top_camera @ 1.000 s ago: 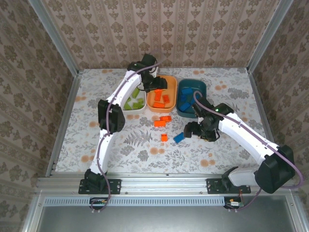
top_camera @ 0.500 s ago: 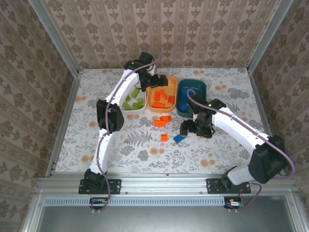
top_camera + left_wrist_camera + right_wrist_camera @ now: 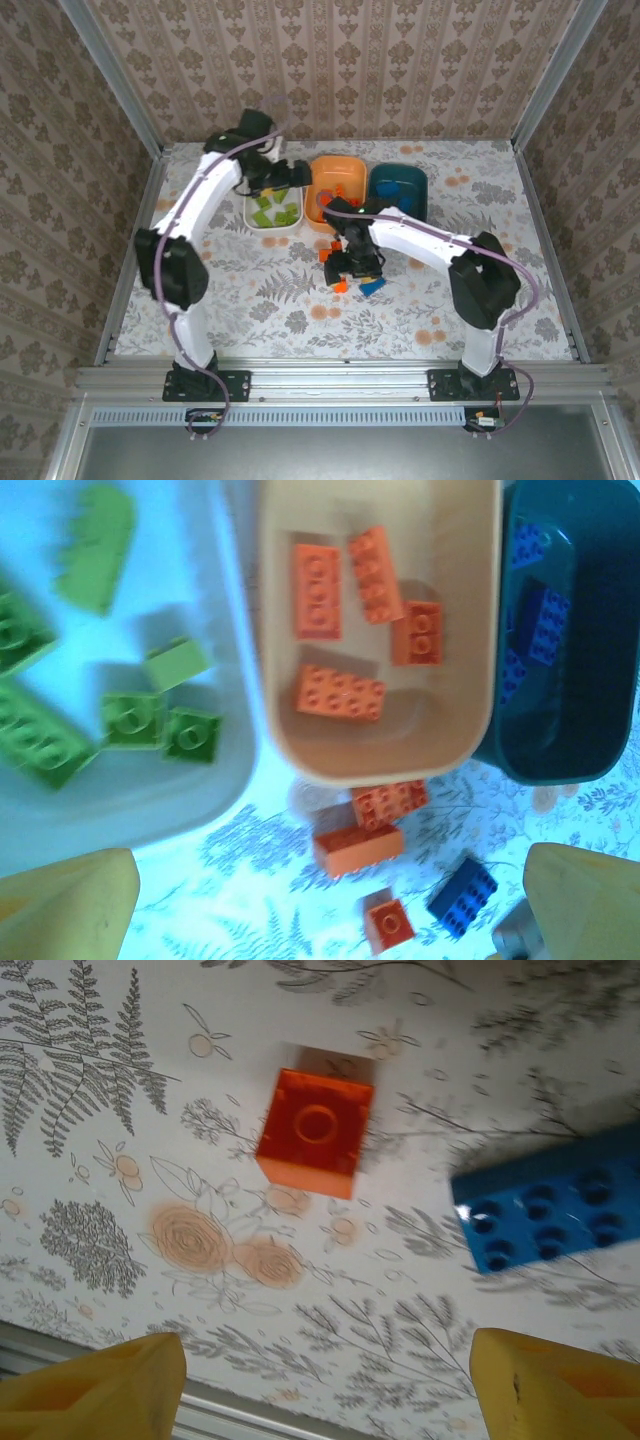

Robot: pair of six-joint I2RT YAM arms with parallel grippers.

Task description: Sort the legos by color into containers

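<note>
Three containers stand side by side at the back: a white tub (image 3: 272,213) (image 3: 150,800) of lime green legos (image 3: 130,720), an orange tub (image 3: 335,190) (image 3: 470,730) of orange legos (image 3: 340,692), and a dark teal tub (image 3: 398,188) (image 3: 590,750) of blue legos (image 3: 545,620). Loose on the table lie two orange bricks (image 3: 358,847) (image 3: 390,802), a small orange brick (image 3: 340,287) (image 3: 315,1130) and a blue brick (image 3: 372,287) (image 3: 550,1210). My left gripper (image 3: 290,176) (image 3: 325,920) hangs open and empty high over the white and orange tubs. My right gripper (image 3: 348,268) (image 3: 325,1400) is open low over the loose bricks, touching none.
Patterned walls and metal posts close in the flowered table (image 3: 450,310) on three sides. The metal rail (image 3: 340,378) (image 3: 60,1345) at the near edge lies some way from my right gripper. The right arm's link (image 3: 420,238) arches in front of the teal tub.
My left arm swung left from over the orange tub toward the white one and its jaws opened. My right gripper moved left from beside the blue brick to over the small orange brick.
</note>
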